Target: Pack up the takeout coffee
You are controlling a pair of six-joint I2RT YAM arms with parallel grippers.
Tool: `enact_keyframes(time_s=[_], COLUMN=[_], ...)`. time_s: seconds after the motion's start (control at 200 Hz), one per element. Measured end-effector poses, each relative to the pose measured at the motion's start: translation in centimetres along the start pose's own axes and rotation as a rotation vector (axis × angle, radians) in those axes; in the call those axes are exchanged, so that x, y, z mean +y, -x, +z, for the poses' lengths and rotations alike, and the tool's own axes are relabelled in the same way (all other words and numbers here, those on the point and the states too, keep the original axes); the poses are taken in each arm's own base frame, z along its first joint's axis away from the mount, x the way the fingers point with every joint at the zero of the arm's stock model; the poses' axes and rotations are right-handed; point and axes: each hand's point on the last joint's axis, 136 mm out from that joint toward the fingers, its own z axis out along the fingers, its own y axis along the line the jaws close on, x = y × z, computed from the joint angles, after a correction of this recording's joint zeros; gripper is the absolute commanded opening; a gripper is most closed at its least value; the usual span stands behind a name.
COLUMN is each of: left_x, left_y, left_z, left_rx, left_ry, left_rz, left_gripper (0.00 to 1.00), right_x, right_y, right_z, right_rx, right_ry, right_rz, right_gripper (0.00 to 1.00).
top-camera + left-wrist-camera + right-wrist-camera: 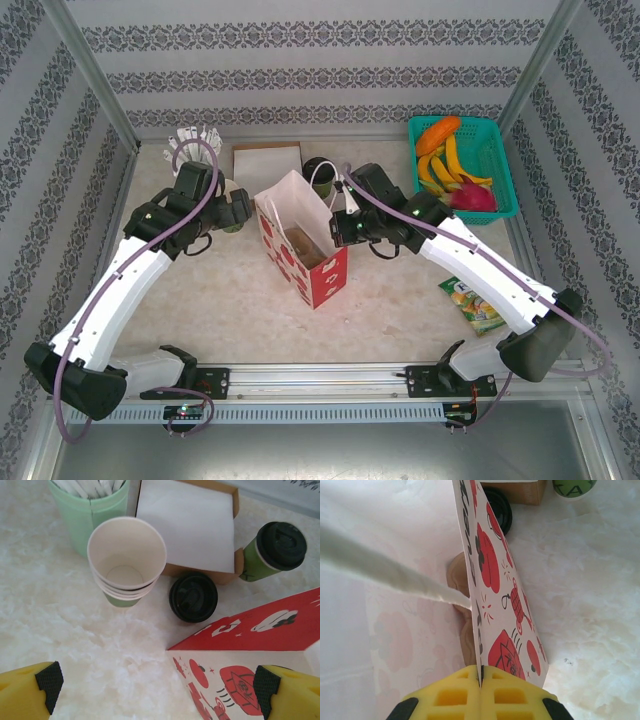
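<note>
Red-and-white paper bag [300, 250] stands open, one wall pinched flat between the closed fingers of the right claw [480, 682]. Something brown lies inside; what it is cannot be told. The left claw [160, 687] gapes wide and empty.

Ahead of it sits a cardboard box of white napkins [187, 525]. The takeout coffee [275, 550], green-sided and black-lidded, stands upright ahead and to this claw's right, just beside the box's end. A second black lid [193, 597] sits nearer, no cup under it. Empty stacked cups [127, 560] stand ahead-left.

Likely best approach: reach past the bag's corner, grip the coffee below its lid, and carry it upright.
</note>
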Motion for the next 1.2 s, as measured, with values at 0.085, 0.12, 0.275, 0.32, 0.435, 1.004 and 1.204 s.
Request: enact_keyframes(time_s=[0.085,0.12,0.275,0.32,0.435,1.004,1.204], left_x=[0.3,0.5,1.8,2.0,2.3,1.6,2.1], left_y=[-0.7,-0.9,-2.3,-2.6,-3.1,-4.0,-4.5], left_z=[0.5,0.7,1.8,2.0,2.6,6.4,7.1], left_rx=[0.017,0.022,0.046,0.055,0.073,0.111,0.106], left_ry=[0.013,0.022,0.076,0.083,0.09,0.101,0.124], left_rz=[-0.014,-0.02,-0.06,-0.073,-0.096,-0.146,-0.165], left_gripper=[1.0,1.0,1.0,1.0,1.0,1.0,1.0], right_x=[0.2,0.3,1.0,1.0,1.0,2.6,-1.9], right_y=[-0.1,-0.2,-0.3,-0.3,-0.1,4.7,7.9], right_z=[0.2,0.4,0.9,1.1,1.2,-7.1,-8.3], right_rx=[-0.008,-0.008,-0.006,-0.006,-0.007,-0.325,-0.521], right_ry=[-0.018,-0.025,-0.035,-0.038,-0.039,0.156,0.067], right_rz=[0.018,0.022,0.047,0.061,0.081,-0.111,-0.035], right_gripper=[0.02,0.04,0.17,0.22,0.36,0.98,0.98])
